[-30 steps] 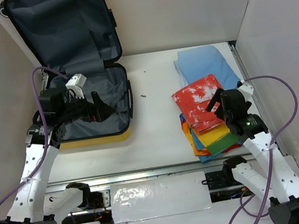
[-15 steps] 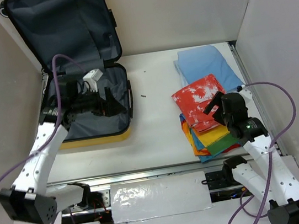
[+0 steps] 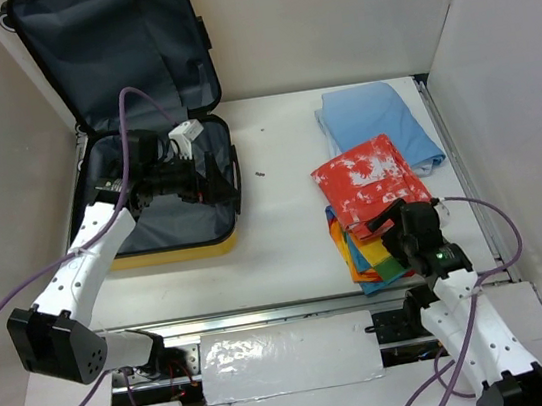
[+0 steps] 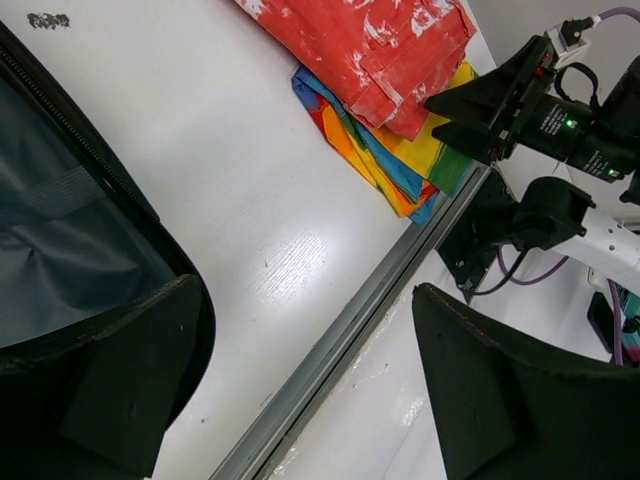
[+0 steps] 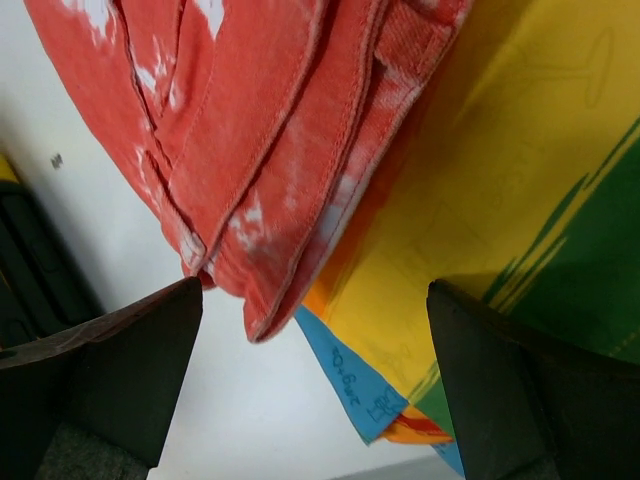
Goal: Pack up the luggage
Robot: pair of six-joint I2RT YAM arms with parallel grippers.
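Note:
The luggage is a yellow suitcase lying open at the back left, its lid propped upright and its dark grey lining bare. My left gripper is open and empty over the suitcase's right rim; the left wrist view shows its open gripper with the rim at its left finger. My right gripper is open and empty over the near edge of the folded cloth stack. The right wrist view shows this gripper spanning a red-and-white cloth and a yellow cloth.
The stack on the right has the red-and-white cloth on top of multicoloured cloths. A light blue cloth lies behind them. A metal rail runs along the near table edge. White walls close in left, back and right.
My left arm has swung right, from inside the suitcase to over its right rim. My right gripper has drawn back towards the near edge of the cloth stack. Both stay open.

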